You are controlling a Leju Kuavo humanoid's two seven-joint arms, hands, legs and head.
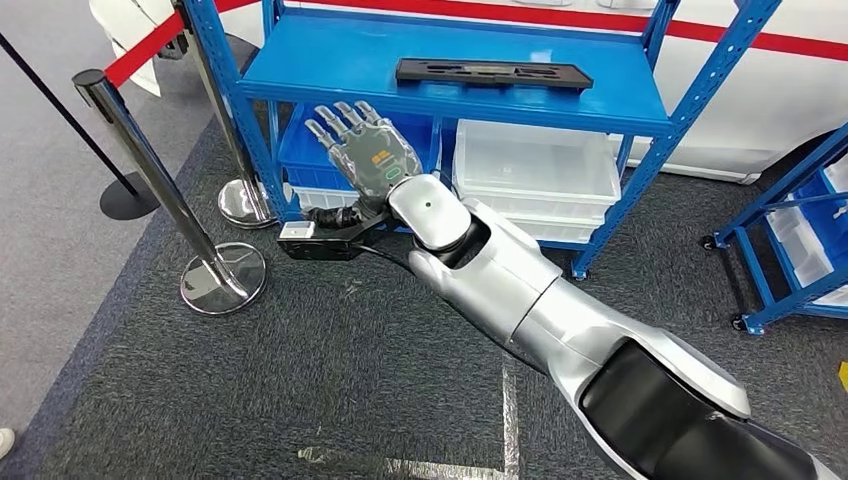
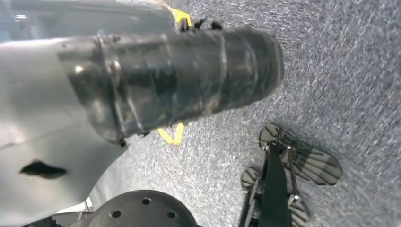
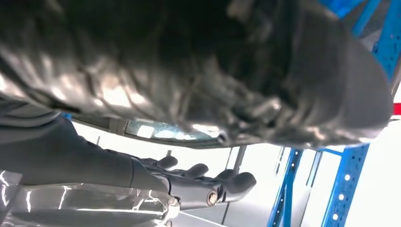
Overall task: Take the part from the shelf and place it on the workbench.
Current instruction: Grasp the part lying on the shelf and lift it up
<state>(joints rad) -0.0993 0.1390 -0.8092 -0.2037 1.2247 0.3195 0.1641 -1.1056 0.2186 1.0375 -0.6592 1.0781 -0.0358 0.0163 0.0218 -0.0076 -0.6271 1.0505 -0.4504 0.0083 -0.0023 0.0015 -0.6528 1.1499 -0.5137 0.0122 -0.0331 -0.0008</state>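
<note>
Nearest the camera, one silver right arm [image 1: 560,310] reaches forward over grey carpet. Its right hand [image 1: 362,150] is raised flat, fingers [image 1: 335,125] spread and holding nothing, just in front of the edge of the blue shelf [image 1: 330,60] and below its top level. The left hand cannot be made out, so whether it is open or closed cannot be told. To the left stand two chrome barrier posts [image 1: 160,180] with a red belt. Under the shelf top sit blue and clear plastic bins [image 1: 535,165]. Farthest back, one part [image 1: 493,73] lies flat on the shelf top, up and to the right of the hand, well apart from it. It is a long, thin, dark plate with cut-outs; it looks rigid and fairly light, probably smooth. The near long edge, around its middle, seems the best place to grip so it stays level
</note>
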